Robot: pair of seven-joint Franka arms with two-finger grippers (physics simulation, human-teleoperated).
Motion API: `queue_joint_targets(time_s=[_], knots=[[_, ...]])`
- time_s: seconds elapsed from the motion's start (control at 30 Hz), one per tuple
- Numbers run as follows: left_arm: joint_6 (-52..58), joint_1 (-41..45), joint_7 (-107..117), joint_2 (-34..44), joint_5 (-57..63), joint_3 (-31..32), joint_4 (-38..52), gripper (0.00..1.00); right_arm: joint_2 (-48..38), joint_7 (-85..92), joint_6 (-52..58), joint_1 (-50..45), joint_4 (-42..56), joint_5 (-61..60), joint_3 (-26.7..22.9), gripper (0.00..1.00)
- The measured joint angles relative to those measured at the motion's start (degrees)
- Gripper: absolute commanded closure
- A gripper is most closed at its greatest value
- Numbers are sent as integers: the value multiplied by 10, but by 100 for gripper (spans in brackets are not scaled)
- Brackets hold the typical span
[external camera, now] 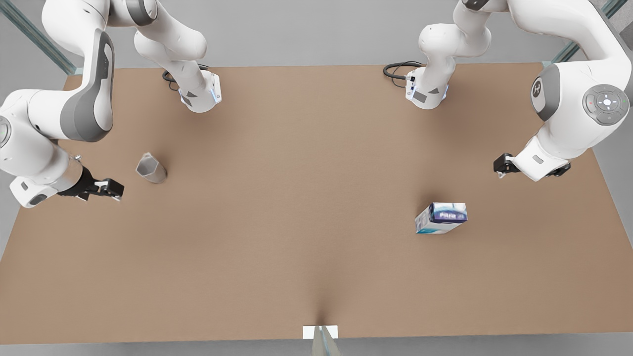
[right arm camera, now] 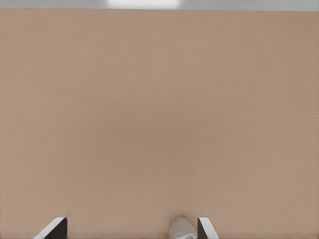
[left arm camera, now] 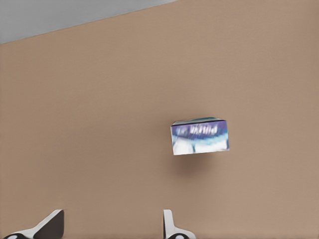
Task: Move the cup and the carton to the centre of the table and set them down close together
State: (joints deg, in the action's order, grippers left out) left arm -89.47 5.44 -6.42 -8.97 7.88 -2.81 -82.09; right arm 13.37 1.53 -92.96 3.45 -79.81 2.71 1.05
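The left gripper (left arm camera: 112, 226) has its two fingers spread wide apart with nothing between them, and it touches nothing. In the front view this gripper (external camera: 531, 167) hangs over the table (external camera: 306, 207) near the edge on the front view's right, its arm bent sharply at the elbow with the wrist turned down toward the tabletop. The carton (external camera: 441, 217) lies on the table just inward of it, apart from the fingers; from the left wrist view the carton (left arm camera: 200, 136) shows its dark blue-purple printed side with white lettering.

The right gripper (right arm camera: 132, 228) is likewise spread open and empty. In the front view the right gripper (external camera: 106, 189) sits low near the edge on the front view's left, its forearm angled down and the fingers pointing toward the middle of the table. The grey faceted cup (external camera: 151, 168) stands upright just beside it, not touching; the cup (right arm camera: 180, 229) shows near one fingertip in the right wrist view.

The cup and carton sit well apart, on opposite sides.
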Motion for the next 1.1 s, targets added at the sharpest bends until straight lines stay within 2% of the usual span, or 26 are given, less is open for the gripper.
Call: queue_joint_targets(time_s=[0.1, 0.27, 0.47, 0.5, 0.53, 0.57, 0.87, 0.97, 1.1], knots=[[0, 0, 0, -1, 0, 0, -1, 0, -27, -1, -8, 0, -41, -1, 0, 0], [0, 1, 4, -1, 0, 0, -4, 0, -165, -2, -133, 1, -281, 0, 2, 0], [1, 0, 7, -8, 0, 0, -7, 0, -261, 9, -165, 52, -438, -7, 10, 0], [2, 0, 8, -9, 0, 0, -7, 0, -263, 19, -165, 59, -445, -9, 25, 0], [2, 0, 9, -13, 0, 0, -7, 0, -272, 21, -165, 84, -456, -12, 70, 0], [2, 0, 9, -14, 0, 0, -7, 0, -276, 22, -170, 89, -471, -24, 78, 0], [3, 0, 9, -25, 0, -1, -7, 0, -280, 25, -233, 93, -581, -37, 77, 0], [3, 0, 9, -27, 0, -1, -8, 0, -266, 32, -286, 89, -577, -36, 77, 0], [3, 0, 9, -33, 0, -1, -8, 0, -264, 36, -289, 84, -580, -37, 78, 0]])
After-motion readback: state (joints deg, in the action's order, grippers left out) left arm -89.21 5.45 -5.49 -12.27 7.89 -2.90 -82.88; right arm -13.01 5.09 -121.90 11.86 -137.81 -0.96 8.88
